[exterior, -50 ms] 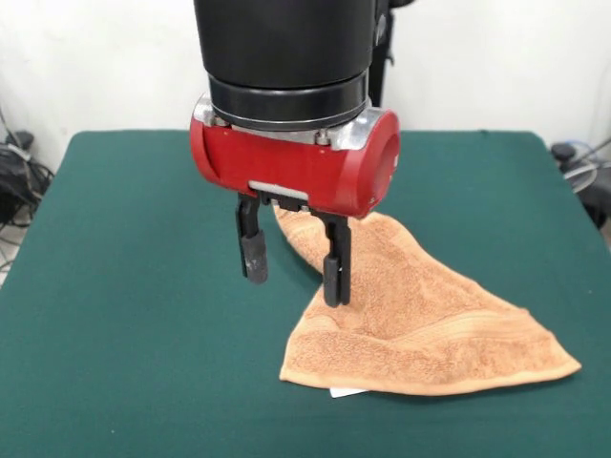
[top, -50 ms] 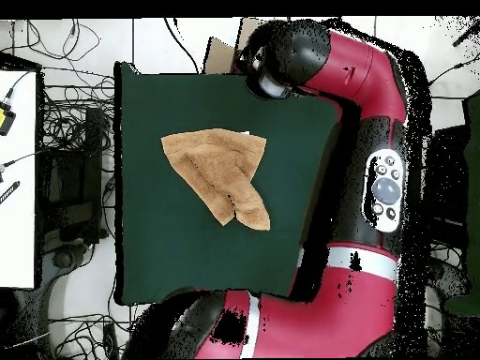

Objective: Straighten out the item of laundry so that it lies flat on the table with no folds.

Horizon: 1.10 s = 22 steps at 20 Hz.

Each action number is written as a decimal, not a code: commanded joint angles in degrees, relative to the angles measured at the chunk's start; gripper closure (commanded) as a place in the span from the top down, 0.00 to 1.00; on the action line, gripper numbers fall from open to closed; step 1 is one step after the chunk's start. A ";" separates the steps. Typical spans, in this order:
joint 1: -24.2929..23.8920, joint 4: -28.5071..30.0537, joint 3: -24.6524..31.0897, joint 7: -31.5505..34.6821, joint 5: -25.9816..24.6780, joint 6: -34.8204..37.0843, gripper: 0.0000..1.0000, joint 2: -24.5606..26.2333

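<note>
Front view: our pincer (exterior, -50 ms: 294, 267) hangs open and empty above the towel (exterior, -50 ms: 420, 329), which lies folded on the table (exterior, -50 ms: 124, 315), needing spreading.

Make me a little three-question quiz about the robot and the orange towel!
1. True or false: the towel already lies flat with no folds.
2. What colour is the table?
   A. red
   B. dark green
   C. white
3. Fill in: the gripper has its jaws ____, with nothing between them.

Key:
1. False, it is folded over into a rough triangle.
2. B
3. open, hanging above the table beside the towel's narrow end.
</note>
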 commanded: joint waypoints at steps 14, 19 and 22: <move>-3.31 -11.07 10.94 -26.22 -2.70 18.94 1.00 7.03; -3.65 -16.24 13.90 -29.97 -1.72 23.88 1.00 9.95; -3.45 -18.26 14.42 -30.52 -1.85 25.19 1.00 10.96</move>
